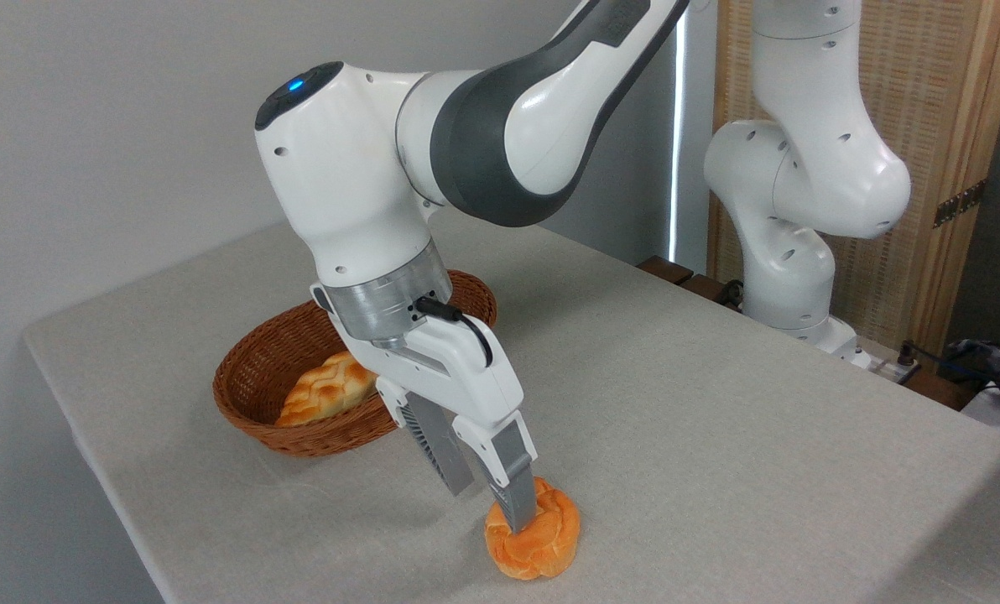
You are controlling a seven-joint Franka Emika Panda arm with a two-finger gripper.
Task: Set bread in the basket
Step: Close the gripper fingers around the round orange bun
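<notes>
Bread [533, 530], a deep orange knotted bun, lies on the grey table [718, 436] near its front edge, well apart from the basket [252, 377]. Gripper [492, 507] is lowered over the bun's left side, tilted; jaws stand spread, the right finger [513, 482] touching the bun's top, the left finger [437, 449] apart from it on the left. Basket sits behind and to the left, holding a paler braided loaf [325, 390] lying inside.
</notes>
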